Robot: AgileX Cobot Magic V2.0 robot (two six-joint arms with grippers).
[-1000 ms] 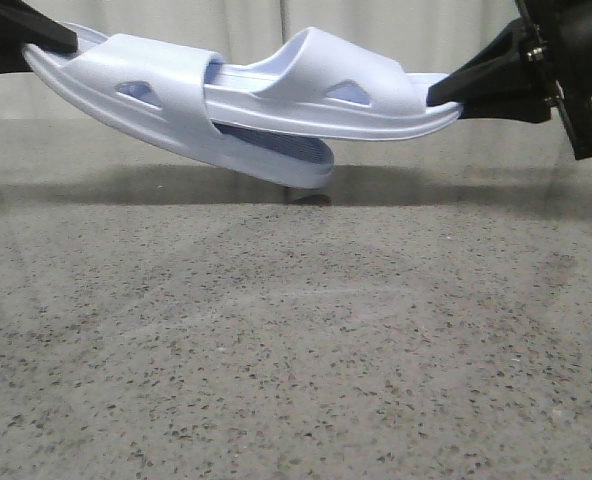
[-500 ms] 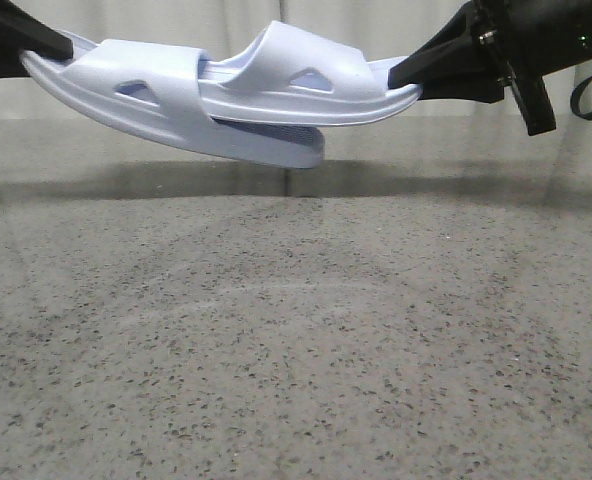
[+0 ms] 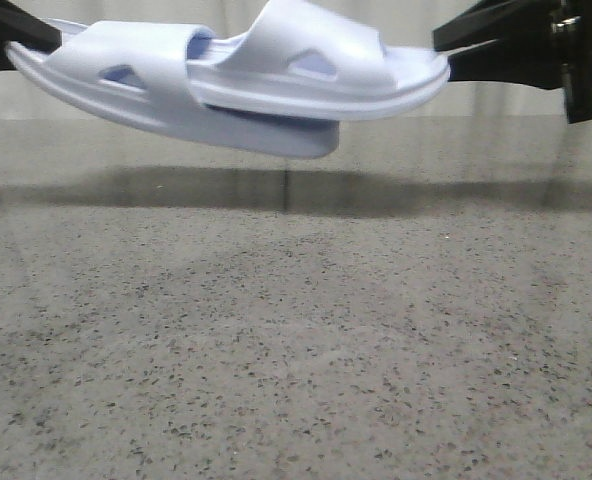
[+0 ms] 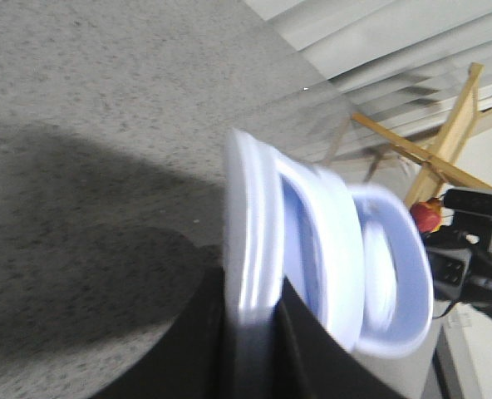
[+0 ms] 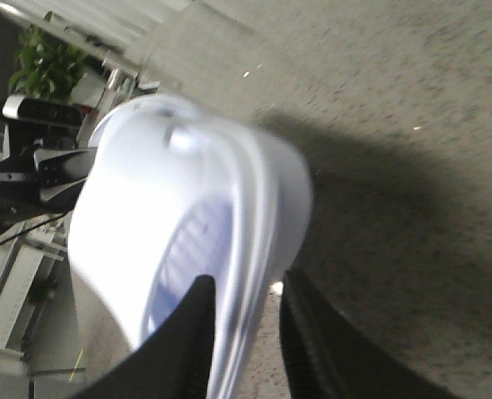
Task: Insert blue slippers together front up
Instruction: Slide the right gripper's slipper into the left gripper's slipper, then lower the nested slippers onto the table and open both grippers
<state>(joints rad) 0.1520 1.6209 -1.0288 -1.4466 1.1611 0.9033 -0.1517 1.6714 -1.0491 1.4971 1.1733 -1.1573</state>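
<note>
Above table (image 3: 296, 350), front view: pale blue-lilac foam slippers (image 3: 246, 80) nested, straps up, airborne.
Left gripper (image 4: 250, 332): clamped on 9 o'clock toe end.
Right gripper (image 5: 246, 332): letting go of 3 o'clock toe end.
Wrist views only: sole-edge grip, motion blur.

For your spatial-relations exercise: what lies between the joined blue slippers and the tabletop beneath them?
Nothing. In the front view the blue slippers hang in the air, held by the left hand as the right hand lets go; only their shadow lies on the bare speckled tabletop.

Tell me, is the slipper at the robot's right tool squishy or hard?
Probably squishy yet firm: the right slipper looks like thick foam and stays straight as the right tool lets go of its end. Likely light too. Its smooth surface may slide.
</note>
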